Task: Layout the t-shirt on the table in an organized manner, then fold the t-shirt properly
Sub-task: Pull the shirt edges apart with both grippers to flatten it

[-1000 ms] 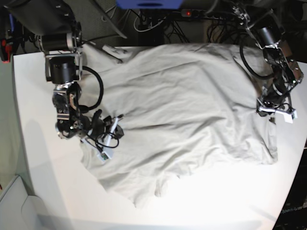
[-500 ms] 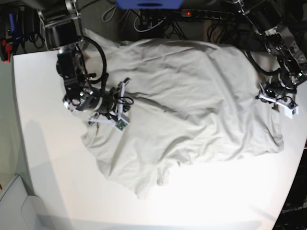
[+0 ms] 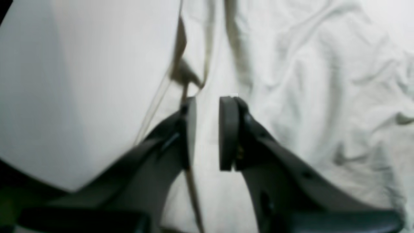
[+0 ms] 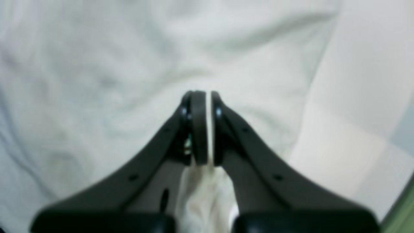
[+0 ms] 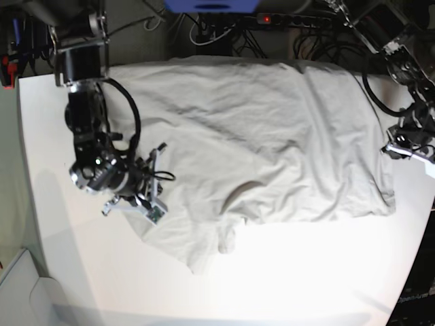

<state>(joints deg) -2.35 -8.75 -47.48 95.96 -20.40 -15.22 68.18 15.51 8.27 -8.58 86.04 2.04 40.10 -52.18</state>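
We see the right tool (image 4: 205, 127) shut above the t-shirt (image 5: 258, 149) on the table (image 5: 47, 204); the left tool (image 3: 207, 132) hovers above its edge.

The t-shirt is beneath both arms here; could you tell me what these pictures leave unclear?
- T-shirt, base view: the right hand hides its edge there.
- Collar and sleeves: lost among wrinkles.
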